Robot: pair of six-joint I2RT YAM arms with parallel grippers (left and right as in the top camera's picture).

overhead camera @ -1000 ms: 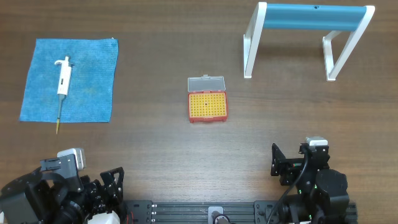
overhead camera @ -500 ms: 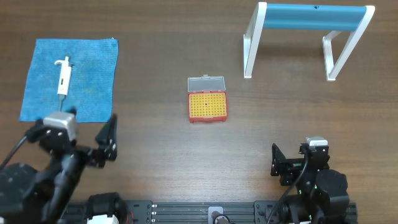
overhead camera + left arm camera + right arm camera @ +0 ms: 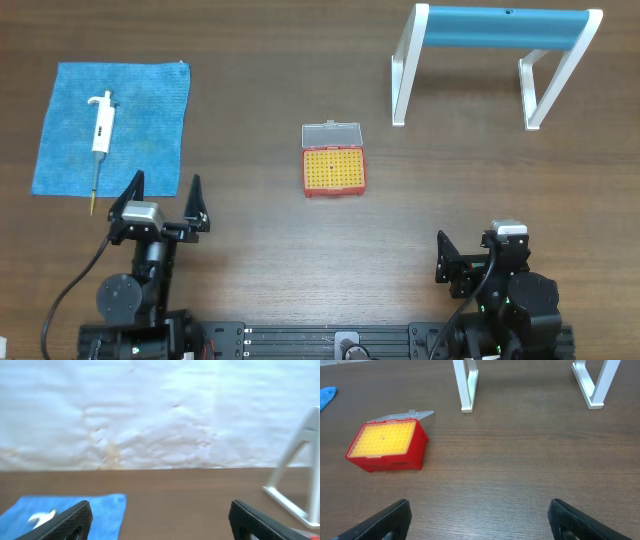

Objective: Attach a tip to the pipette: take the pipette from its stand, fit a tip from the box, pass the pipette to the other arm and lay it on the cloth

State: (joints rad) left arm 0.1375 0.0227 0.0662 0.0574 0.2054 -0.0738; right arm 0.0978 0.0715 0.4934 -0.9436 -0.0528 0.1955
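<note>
Left gripper (image 3: 163, 193): spread wide, holding nothing, above the cloth's (image 3: 150, 130) near edge. Right gripper (image 3: 480, 512): spread wide, holding nothing, close to its base. Pipette (image 3: 101, 125) lies on the cloth, tip past the near edge. Box (image 3: 334, 170) mid-bench (image 3: 250, 250), lid open, bare wood all round. Stand (image 3: 500, 25) far right.

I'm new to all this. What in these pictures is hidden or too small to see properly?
- Left wrist view: the pipette on the cloth is mostly hidden behind a finger of the left end effector.
- Left wrist view: the stand is cut off by the picture's edge; one leg shows.
- Right wrist view: the stand's top bar is beyond the edge.
- Top view: single tips in the tip box are too small to count.
</note>
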